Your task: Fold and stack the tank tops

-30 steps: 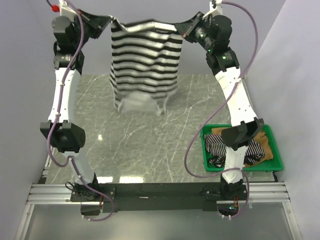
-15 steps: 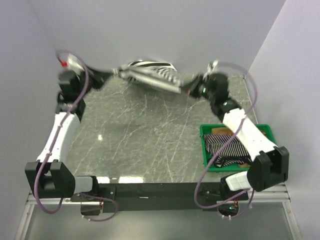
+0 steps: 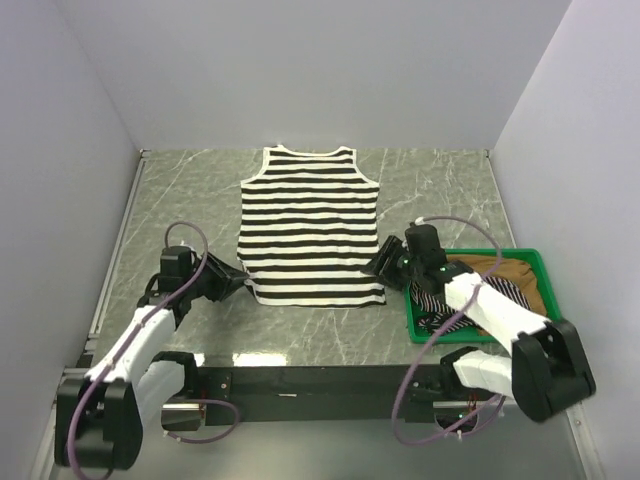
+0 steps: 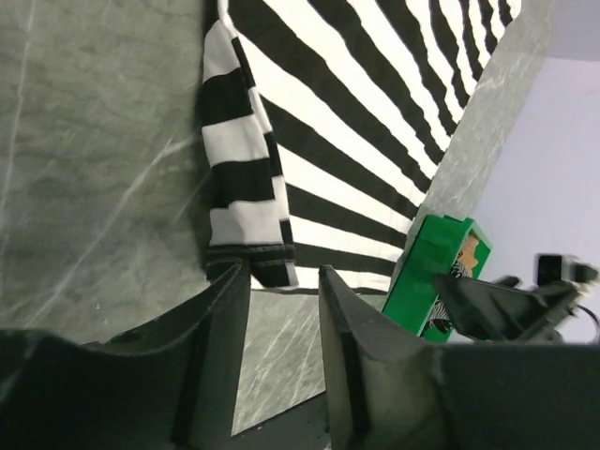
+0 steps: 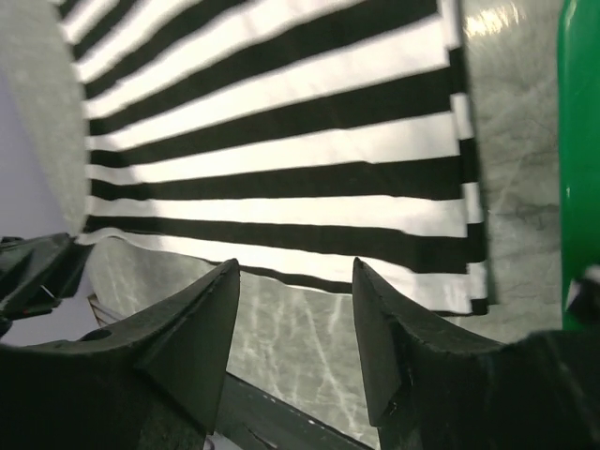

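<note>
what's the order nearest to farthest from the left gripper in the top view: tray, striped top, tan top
From the left gripper:
1. striped top, just right of it
2. tray, at the table's right edge
3. tan top, in the tray's right part

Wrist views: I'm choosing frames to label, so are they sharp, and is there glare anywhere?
Left wrist: the striped tank top is crisp, the near left fingers dark and soft. Right wrist: stripes slightly soft, a bright glare patch on the table at top right, right fingers in shadow. Top external: sharp, no motion blur, only a faint sheen along the table's near edge.
</note>
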Tool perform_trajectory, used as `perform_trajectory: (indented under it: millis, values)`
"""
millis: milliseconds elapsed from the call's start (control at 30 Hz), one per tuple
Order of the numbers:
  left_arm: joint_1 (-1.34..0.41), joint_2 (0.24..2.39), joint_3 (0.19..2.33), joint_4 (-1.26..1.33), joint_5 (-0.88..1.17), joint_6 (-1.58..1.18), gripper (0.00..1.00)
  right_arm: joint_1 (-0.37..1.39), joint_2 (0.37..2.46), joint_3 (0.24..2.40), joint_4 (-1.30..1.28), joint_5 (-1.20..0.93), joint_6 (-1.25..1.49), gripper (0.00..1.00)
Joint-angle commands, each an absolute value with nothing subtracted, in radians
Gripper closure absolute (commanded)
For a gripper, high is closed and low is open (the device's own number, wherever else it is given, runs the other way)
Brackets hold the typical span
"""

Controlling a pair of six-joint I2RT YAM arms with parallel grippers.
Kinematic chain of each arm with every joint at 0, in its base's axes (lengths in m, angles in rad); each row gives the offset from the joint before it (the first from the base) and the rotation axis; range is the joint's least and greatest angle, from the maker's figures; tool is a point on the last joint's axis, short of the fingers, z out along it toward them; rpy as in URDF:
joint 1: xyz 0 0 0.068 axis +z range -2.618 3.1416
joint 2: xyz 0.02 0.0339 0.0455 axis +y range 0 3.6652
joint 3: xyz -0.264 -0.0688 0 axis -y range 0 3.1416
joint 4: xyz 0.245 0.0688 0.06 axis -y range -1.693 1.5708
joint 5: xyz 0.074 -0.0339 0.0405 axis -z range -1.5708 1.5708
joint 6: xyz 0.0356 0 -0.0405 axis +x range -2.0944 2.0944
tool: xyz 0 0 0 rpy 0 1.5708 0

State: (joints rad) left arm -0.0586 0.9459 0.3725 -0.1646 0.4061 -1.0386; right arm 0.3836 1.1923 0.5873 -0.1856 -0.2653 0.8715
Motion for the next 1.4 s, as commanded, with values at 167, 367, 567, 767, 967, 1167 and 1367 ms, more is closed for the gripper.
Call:
perform_trajectory:
  millis: [167,367,567,767,967,1167,1367]
  values:
    - [-0.063,0.792,0.566,-0.426,0.189,-0.982,0.60,0.508,1.058,0.739,-0.387,0.032,0.812,0.41]
    - [-0.061,0.954,0.721,-0.391,0.089,-0.940,0.61,0.716,1.309,0.889,-0.307,0.075,0.845,0.51]
    - [-0.002,1.242,0.937,-0.368,0.147,-0.908,0.67,0.951,1.645,1.214,-0.293,0.135,0.839,0.57]
    - [0.120,1.312,1.161,-0.429,0.153,-0.865,0.66,1.083,1.970,1.584,-0.371,0.143,0.808,0.61]
    - [0.189,1.313,1.250,-0.434,0.204,-0.876,0.66,1.146,2.213,1.886,-0.478,0.183,0.772,0.62]
    - [0.196,1.305,1.230,-0.377,0.265,-0.907,0.68,1.173,2.341,2.060,-0.587,0.279,0.762,0.62]
    - [0.198,1.301,1.167,-0.338,0.291,-0.914,0.69,1.192,2.402,2.111,-0.617,0.318,0.755,0.61]
